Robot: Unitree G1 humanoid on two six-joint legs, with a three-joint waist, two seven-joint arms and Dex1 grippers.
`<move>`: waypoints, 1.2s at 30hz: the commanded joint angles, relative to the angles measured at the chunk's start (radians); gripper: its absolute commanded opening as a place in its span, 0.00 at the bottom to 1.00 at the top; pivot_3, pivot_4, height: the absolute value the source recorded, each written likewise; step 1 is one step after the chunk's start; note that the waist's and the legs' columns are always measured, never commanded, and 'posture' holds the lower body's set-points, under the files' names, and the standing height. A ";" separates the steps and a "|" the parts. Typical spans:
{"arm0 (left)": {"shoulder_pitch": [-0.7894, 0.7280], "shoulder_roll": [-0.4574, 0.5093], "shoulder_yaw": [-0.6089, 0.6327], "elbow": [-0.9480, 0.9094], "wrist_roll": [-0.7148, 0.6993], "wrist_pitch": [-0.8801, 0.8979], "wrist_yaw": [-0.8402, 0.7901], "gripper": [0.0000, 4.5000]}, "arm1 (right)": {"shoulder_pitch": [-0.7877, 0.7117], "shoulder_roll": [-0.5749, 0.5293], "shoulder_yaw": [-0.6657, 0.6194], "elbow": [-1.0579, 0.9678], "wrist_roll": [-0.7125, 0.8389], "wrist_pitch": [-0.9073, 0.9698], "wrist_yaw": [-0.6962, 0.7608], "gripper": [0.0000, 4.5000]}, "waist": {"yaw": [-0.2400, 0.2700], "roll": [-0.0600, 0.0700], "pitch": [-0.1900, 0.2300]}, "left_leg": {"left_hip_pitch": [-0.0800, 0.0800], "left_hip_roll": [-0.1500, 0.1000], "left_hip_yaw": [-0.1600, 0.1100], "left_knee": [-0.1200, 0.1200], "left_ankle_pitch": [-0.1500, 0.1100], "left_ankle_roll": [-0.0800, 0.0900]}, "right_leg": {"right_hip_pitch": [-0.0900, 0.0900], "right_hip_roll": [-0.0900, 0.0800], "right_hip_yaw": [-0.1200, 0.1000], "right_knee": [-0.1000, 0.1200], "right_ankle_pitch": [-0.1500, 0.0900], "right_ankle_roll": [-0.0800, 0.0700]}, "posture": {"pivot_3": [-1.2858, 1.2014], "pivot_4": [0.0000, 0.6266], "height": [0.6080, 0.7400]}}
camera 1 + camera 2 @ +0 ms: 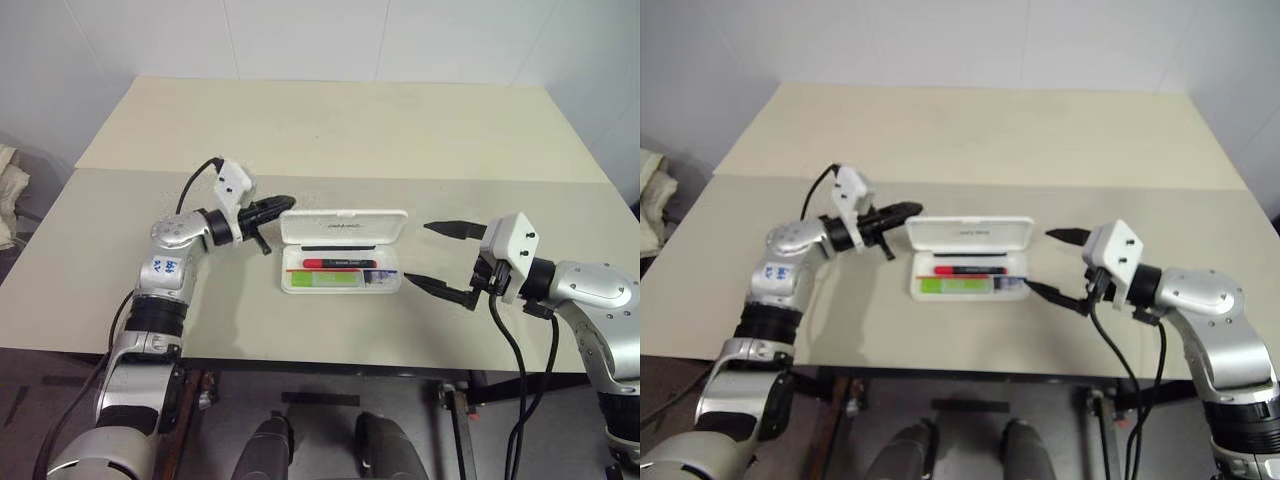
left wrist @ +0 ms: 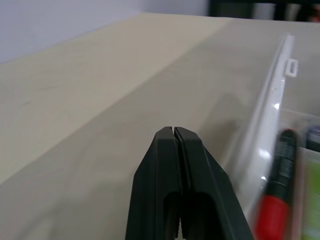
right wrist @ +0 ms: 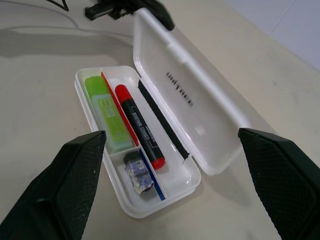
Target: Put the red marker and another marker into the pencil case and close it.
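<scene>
Both markers are already in the case (image 1: 343, 250), which sits open at the centre of the frame on the table (image 1: 330, 130). In the right wrist view the red marker (image 3: 140, 126) lies in the middle slot of the tray, and the green highlighter (image 3: 107, 114) lies in the slot beside it, with a red divider between the 2. A small dark item (image 3: 138, 172) sits in the end compartment. The lid (image 3: 190, 92) stands up behind the tray, so loading looks finished and only the closing is left.

The left gripper (image 1: 276, 208), fingers pressed together and empty, is at the lid's left end, just left of centre; whether it touches the lid I cannot tell. From there it looks placed to push the lid down. The right gripper (image 1: 437, 256), jaws wide apart and empty, hovers just right of the case, at centre right, near its short end.
</scene>
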 commanded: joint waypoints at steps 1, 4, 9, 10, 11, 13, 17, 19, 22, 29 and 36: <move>0.018 0.030 -0.051 -0.065 0.006 -0.068 -0.113 0.01 | -0.001 0.002 -0.021 -0.053 0.022 0.011 -0.022 1.00 | 0.000 0.000 0.000 | 0.000 0.000 0.000 0.000 0.000 0.000 | 0.000 0.000 0.000 0.000 0.000 0.000 | 0.52 0.24 1.00; 0.024 0.047 -0.098 -0.067 0.032 -0.090 -0.166 0.01 | 0.001 0.000 -0.024 -0.065 0.026 0.023 -0.030 1.00 | 0.000 0.000 0.000 | 0.000 0.000 0.000 0.000 -0.001 0.001 | 0.000 0.000 0.000 0.000 0.000 0.000 | 0.52 0.24 1.00; 0.004 0.023 -0.173 -0.032 0.103 -0.107 -0.156 0.01 | 0.033 -0.006 -0.049 -0.104 0.037 0.040 -0.046 1.00 | 0.001 0.000 0.000 | 0.000 0.000 0.000 0.000 -0.001 0.002 | 0.000 0.000 0.000 0.000 0.000 0.000 | 0.52 0.24 1.00; -0.002 0.009 -0.198 -0.026 0.130 -0.096 -0.142 0.01 | 0.047 -0.005 -0.059 -0.119 0.040 0.044 -0.055 1.00 | 0.004 0.000 0.000 | 0.000 0.000 -0.001 0.000 -0.001 0.002 | 0.000 0.000 0.000 0.000 0.000 0.000 | 0.52 0.24 1.00; -0.006 -0.006 -0.213 -0.023 0.145 -0.089 -0.128 0.01 | 0.059 -0.004 -0.066 -0.133 0.042 0.047 -0.064 1.00 | 0.006 0.000 0.000 | 0.000 0.000 -0.001 0.000 -0.001 0.002 | 0.000 0.000 0.000 0.000 0.000 0.000 | 0.52 0.24 1.00; -0.008 -0.020 -0.218 -0.024 0.154 -0.082 -0.115 0.01 | 0.070 -0.003 -0.069 -0.148 0.046 0.052 -0.076 1.00 | 0.009 0.000 0.000 | 0.000 -0.001 -0.001 0.001 -0.001 0.003 | 0.001 0.000 0.000 0.000 0.000 0.000 | 0.52 0.24 1.00; -0.007 -0.036 -0.267 -0.039 0.213 -0.045 -0.086 0.01 | 0.105 0.016 -0.080 -0.205 0.057 0.064 -0.116 1.00 | 0.010 0.000 0.000 | 0.000 0.000 0.000 0.001 -0.002 0.003 | 0.001 0.000 0.000 0.000 0.000 0.000 | 0.52 0.24 1.00; -0.001 -0.037 -0.284 -0.054 0.226 -0.031 -0.090 0.01 | 0.114 0.026 -0.080 -0.227 0.059 0.069 -0.137 1.00 | 0.009 0.000 0.000 | 0.001 0.000 0.000 0.001 -0.002 0.003 | 0.001 0.000 0.000 0.000 0.000 0.000 | 0.52 0.24 1.00; 0.003 -0.032 -0.298 -0.072 0.233 0.007 -0.094 0.01 | 0.126 0.040 -0.077 -0.247 0.058 0.072 -0.161 1.00 | 0.010 0.000 0.000 | 0.001 0.000 0.000 0.002 -0.001 0.003 | 0.002 0.000 0.000 0.001 0.000 0.000 | 0.52 0.24 1.00; 0.015 -0.026 -0.265 -0.104 0.191 0.052 -0.093 0.01 | 0.133 0.066 -0.062 -0.261 0.054 0.075 -0.199 1.00 | 0.009 0.000 0.000 | 0.002 0.000 -0.001 0.001 -0.001 0.003 | 0.003 0.000 0.000 0.000 0.000 0.000 | 0.52 0.24 1.00; 0.072 0.020 -0.068 -0.212 -0.037 0.047 -0.165 0.01 | 0.164 0.066 -0.073 -0.217 0.073 0.071 -0.177 1.00 | -0.002 0.000 0.000 | 0.001 0.001 -0.001 0.000 -0.001 0.003 | 0.002 0.000 0.000 0.000 0.000 -0.001 | 0.52 0.24 1.00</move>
